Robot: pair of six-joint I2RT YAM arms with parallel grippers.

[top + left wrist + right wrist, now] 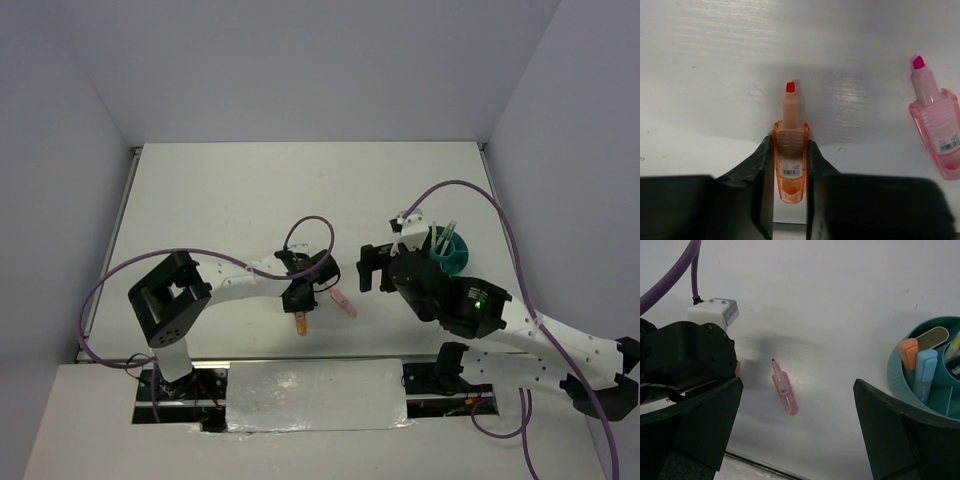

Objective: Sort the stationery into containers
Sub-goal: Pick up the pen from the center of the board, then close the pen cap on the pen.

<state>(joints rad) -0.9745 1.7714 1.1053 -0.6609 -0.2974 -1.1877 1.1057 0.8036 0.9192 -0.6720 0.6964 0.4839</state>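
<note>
The left claw (789, 150) is closing narrowly on the orange highlighter (790, 160). Its two black fingers (760, 175) are pressing on both sides of the clear orange body, near the label with the bar code. The cap is off, and the red-orange tip is pointing away from the claw, over the white desk (230, 200). In the top view this highlighter is sticking out below the left claw near the middle of the desk and is pointing toward the near edge. I cannot tell whether it is touching the surface.

The pink highlighter (784, 392) is lying flat on the desk, also without a cap. It is just beside the orange one, on its right side, and is not touching it. It is lying between the two claws.

The right claw (797, 387) is standing wide open and is holding nothing. Its two dark fingers are showing at the left and right sides of the right wrist view.

The teal cup (896, 372) is standing upright on the right part of the desk, just beside the right claw. An orange marker (908, 354) and a light blue tube (926, 371) are standing side by side along its outer wall, with a pale oval item (932, 336) behind them. Thin pens (445, 235) are sticking up above the rim.
</note>
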